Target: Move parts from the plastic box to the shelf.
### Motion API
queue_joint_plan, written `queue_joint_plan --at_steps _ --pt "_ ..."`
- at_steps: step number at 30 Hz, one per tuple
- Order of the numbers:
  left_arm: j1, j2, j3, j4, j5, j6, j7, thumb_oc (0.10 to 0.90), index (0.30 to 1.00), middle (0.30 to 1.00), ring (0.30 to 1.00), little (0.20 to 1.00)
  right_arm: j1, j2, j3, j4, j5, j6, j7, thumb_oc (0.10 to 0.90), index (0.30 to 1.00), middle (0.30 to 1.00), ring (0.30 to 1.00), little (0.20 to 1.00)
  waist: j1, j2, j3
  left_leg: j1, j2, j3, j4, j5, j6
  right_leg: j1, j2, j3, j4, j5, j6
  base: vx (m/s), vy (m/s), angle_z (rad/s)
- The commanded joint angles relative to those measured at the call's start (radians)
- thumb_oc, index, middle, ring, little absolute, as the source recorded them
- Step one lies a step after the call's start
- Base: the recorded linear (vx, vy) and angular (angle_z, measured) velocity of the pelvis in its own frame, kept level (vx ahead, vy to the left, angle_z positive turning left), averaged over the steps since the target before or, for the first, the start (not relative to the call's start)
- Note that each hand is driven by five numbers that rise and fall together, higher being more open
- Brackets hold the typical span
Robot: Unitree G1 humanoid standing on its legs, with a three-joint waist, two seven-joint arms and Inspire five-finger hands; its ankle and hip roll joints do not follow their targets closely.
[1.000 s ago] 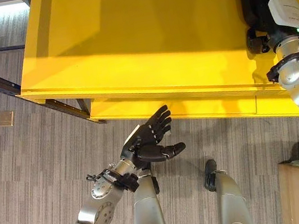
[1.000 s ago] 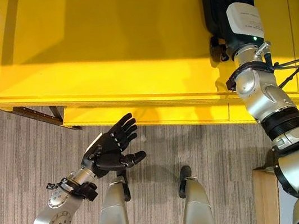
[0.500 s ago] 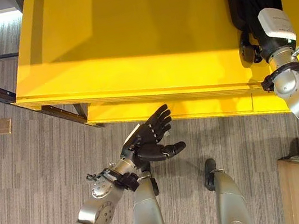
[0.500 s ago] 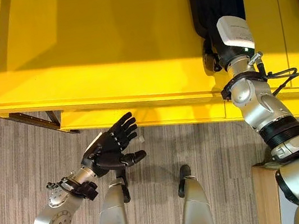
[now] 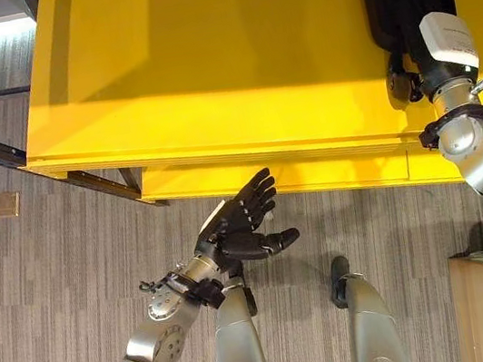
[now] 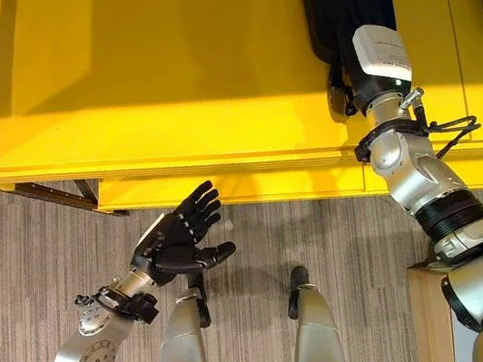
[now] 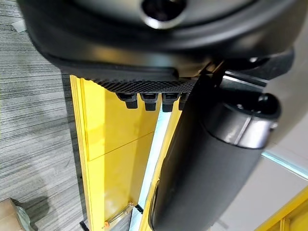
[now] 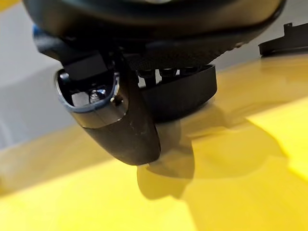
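Shelf edge near open left hand.

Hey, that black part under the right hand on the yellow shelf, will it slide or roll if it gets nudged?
The black part looks flat and low against the yellow shelf, so it probably slides rather than rolls. The shelf's glossy top suggests little grip. It looks thin, so likely light; the right hand hides part of it.
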Motion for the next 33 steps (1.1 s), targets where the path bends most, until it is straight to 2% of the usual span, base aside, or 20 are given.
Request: queue_joint_plan --at_steps 1,2,5,10,20,26,33 --pt "-0.035 -0.063 0.025 -0.102 -0.037 -0.136 0.009 0.900 1.000 1.000 1.000 1.000 -0.059 -0.025 -0.100 -0.070 -0.054 -0.061 -0.159 0.900 1.000 1.000 1.000 1.000 -0.019 0.032 -0.010 0.053 -0.062 -0.014 0.039 -0.094 0.067 0.008 0.088 -0.023 0.061 -0.040 -0.086 0.02 0.040 -0.07" --pt "-0.025 -0.071 0.028 -0.104 -0.033 -0.147 0.007 0.900 1.000 1.000 1.000 1.000 -0.052 -0.017 -0.127 -0.100 -0.089 -0.072 -0.201 0.900 1.000 1.000 1.000 1.000 -0.021 0.039 -0.010 0.058 -0.067 -0.014 0.034 -0.094 0.066 0.008 0.087 -0.020 0.059 -0.041 -0.086 0.01 0.035 -0.04" --pt "-0.020 -0.075 0.026 -0.101 -0.034 -0.156 0.002 0.900 1.000 1.000 1.000 1.000 -0.044 -0.009 -0.138 -0.128 -0.109 -0.072 -0.223 0.900 1.000 1.000 1.000 1.000 -0.023 0.043 -0.010 0.061 -0.070 -0.012 0.027 -0.093 0.065 0.009 0.086 -0.019 0.054 -0.039 -0.086 0.00 0.023 0.00" --pt "-0.007 -0.077 0.019 -0.100 -0.032 -0.170 -0.025 0.900 1.000 1.000 1.000 1.000 -0.033 -0.003 -0.147 -0.163 -0.096 -0.106 -0.197 0.900 1.000 1.000 1.000 1.000 -0.027 0.051 -0.010 0.068 -0.072 -0.010 0.023 -0.094 0.063 0.009 0.080 -0.015 0.053 -0.040 -0.086 0.00 0.034 -0.01" --pt "0.003 -0.075 0.018 -0.114 -0.038 -0.166 -0.021 0.900 1.000 1.000 1.000 1.000 -0.014 -0.003 -0.133 -0.219 -0.117 -0.132 -0.180 0.900 1.000 1.000 1.000 1.000 -0.031 0.053 -0.010 0.078 -0.072 -0.007 0.022 -0.095 0.062 0.012 0.076 -0.013 0.059 -0.043 -0.087 0.00 0.002 0.00" --pt "0.013 -0.075 0.009 -0.125 -0.040 -0.174 -0.011 0.900 1.000 1.000 1.000 1.000 0.008 0.016 -0.156 -0.279 -0.083 -0.208 -0.267 0.900 1.000 1.000 1.000 1.000 -0.038 0.056 -0.010 0.092 -0.070 -0.001 0.005 -0.091 0.062 0.021 0.073 -0.013 0.048 -0.040 -0.086 0.00 0.000 0.00" --pt "0.038 -0.080 0.019 -0.153 -0.039 -0.166 0.002 0.900 1.000 1.000 1.000 1.000 0.086 0.078 -0.250 -0.458 -0.135 -0.287 -0.309 0.900 1.000 1.000 1.000 1.000 -0.055 0.062 -0.015 0.117 -0.072 0.009 -0.019 -0.087 0.061 0.033 0.069 -0.007 0.029 -0.035 -0.083 0.02 0.039 -0.02"
